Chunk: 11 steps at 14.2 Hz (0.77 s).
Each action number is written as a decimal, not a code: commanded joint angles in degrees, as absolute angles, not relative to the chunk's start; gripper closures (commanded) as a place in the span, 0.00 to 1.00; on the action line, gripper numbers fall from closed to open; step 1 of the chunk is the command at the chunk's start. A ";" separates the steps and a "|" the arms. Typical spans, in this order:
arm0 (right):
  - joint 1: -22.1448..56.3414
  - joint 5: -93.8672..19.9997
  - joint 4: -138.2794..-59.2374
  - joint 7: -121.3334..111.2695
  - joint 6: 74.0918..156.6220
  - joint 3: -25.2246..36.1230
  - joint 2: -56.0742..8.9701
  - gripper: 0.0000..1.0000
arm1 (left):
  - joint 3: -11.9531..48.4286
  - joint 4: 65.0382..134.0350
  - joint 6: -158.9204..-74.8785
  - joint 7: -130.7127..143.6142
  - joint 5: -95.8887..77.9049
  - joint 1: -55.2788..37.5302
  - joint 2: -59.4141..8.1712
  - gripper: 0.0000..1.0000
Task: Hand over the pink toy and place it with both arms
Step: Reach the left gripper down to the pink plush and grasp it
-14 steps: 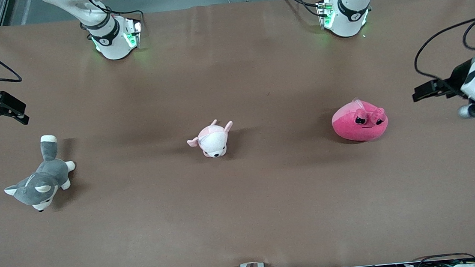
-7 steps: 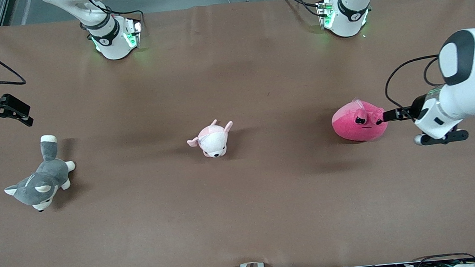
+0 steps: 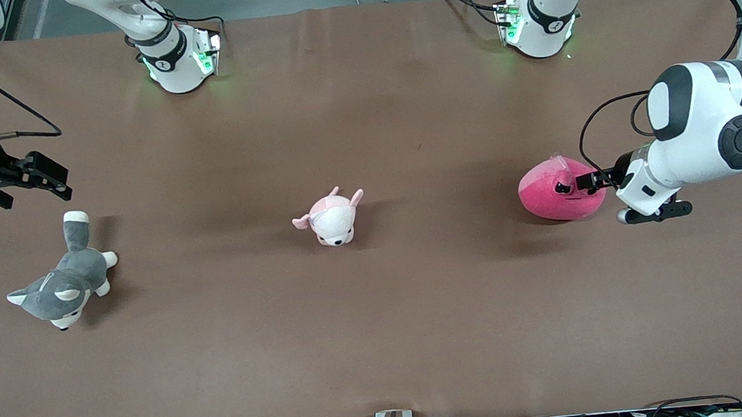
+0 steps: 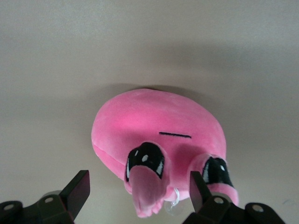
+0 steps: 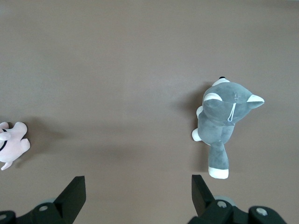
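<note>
Pink toy (image 3: 554, 194) sits on the surface (image 3: 380, 315) toward my left arm's end. My left hand (image 3: 589, 181) is spread wide over its eyes, not clenched. My right hand (image 3: 46, 176) waits released above the husky (image 3: 62, 284).

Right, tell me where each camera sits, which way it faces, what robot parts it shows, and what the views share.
Front view: high across the table, facing both bases; shows the left gripper at the pink toy and the right gripper waiting above the grey husky.
Left wrist view: on the left arm, looking down at the pink toy between its open jaws.
Right wrist view: on the right arm, looking down past open jaws at the grey husky.
Shared: the pale pink plush shows in front and right wrist views.
</note>
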State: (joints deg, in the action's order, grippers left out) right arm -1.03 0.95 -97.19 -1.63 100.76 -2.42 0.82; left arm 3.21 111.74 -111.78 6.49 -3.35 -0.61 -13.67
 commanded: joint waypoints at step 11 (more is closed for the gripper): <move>0.36 -7.97 -93.43 -1.85 96.42 -2.11 -2.64 0.06 | 5.96 108.99 -111.80 12.29 -3.16 -0.79 -10.81 1.00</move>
State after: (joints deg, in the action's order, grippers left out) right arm 0.49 -4.08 -93.77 -1.73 97.98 -2.69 -3.02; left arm 4.10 110.34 -113.37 9.22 -3.35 -0.74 -12.24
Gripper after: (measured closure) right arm 0.009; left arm 0.921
